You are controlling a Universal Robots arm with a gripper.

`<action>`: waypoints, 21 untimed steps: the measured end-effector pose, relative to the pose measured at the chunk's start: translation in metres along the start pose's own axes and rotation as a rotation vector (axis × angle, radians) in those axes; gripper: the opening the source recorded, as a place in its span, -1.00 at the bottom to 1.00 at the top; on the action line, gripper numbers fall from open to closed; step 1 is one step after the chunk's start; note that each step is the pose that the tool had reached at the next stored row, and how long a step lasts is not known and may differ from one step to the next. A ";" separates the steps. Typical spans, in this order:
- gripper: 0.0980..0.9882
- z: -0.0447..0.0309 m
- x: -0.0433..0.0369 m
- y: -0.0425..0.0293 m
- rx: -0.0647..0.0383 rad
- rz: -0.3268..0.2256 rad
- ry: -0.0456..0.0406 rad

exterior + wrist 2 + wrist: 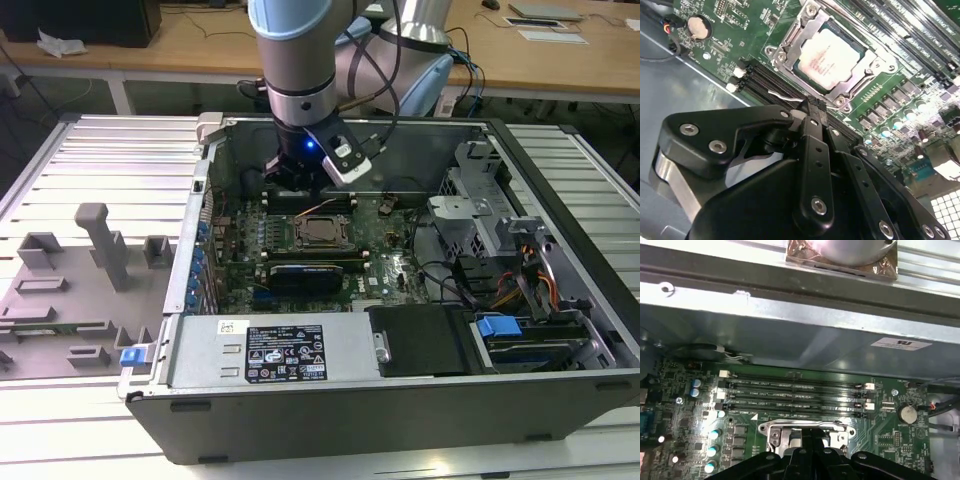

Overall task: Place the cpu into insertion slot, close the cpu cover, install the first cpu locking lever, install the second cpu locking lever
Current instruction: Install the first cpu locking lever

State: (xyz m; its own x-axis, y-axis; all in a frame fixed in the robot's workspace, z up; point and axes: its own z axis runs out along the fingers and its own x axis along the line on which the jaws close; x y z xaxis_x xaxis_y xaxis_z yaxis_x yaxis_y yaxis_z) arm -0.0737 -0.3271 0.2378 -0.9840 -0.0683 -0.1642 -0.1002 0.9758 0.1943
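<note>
The cpu (832, 52), silvery with a pale rim, lies flat in the insertion slot on the green board; in the exterior view the cpu (322, 232) is at the middle of the open case. The cpu cover (790, 49), a silvery frame, lies down around the chip. My gripper (812, 107) hangs just beside the socket, over the black memory slots (765, 82), its fingers together. A thin bright wire lever (785, 95) runs up to the fingertips; whether it is clamped is hidden. The gripper (300, 185) stands behind the socket in the exterior view.
Several memory slots (795, 392) run along the socket's edge, below the case wall (790, 335). A coin battery (699, 27) sits nearby. A long black card (315, 272), the power supply (290, 350) and cables (450, 280) fill the case. A grey fixture (90, 260) lies at the exterior view's left.
</note>
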 end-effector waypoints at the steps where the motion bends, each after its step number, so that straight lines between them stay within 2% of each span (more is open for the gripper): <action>1: -0.98 0.0001 -0.0001 0.0000 -0.004 0.000 -0.0022; 2: -0.98 0.0002 -0.0001 -0.0001 -0.011 0.001 -0.0045; 3: -0.98 0.0002 0.0000 -0.0001 -0.027 0.003 -0.0086; 6: -0.98 0.0002 0.0000 -0.0001 -0.060 0.007 -0.0156; 7: -0.98 0.0003 0.0000 -0.0004 -0.075 0.009 -0.0200; 8: -0.98 0.0010 0.0003 -0.0011 -0.080 0.012 -0.0235; 12: -0.98 0.0060 0.0011 -0.0030 -0.077 0.031 -0.0299; 14: -0.98 0.0087 0.0016 -0.0036 -0.072 0.057 -0.0361; 15: -0.98 0.0102 0.0019 -0.0039 -0.068 0.082 -0.0420; 21: -0.98 0.0141 0.0018 -0.0044 -0.053 0.159 -0.0609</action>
State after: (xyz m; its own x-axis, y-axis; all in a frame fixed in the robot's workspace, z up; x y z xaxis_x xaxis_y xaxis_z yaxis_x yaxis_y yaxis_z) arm -0.0730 -0.3286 0.2230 -0.9776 0.0998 -0.1854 0.0463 0.9609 0.2731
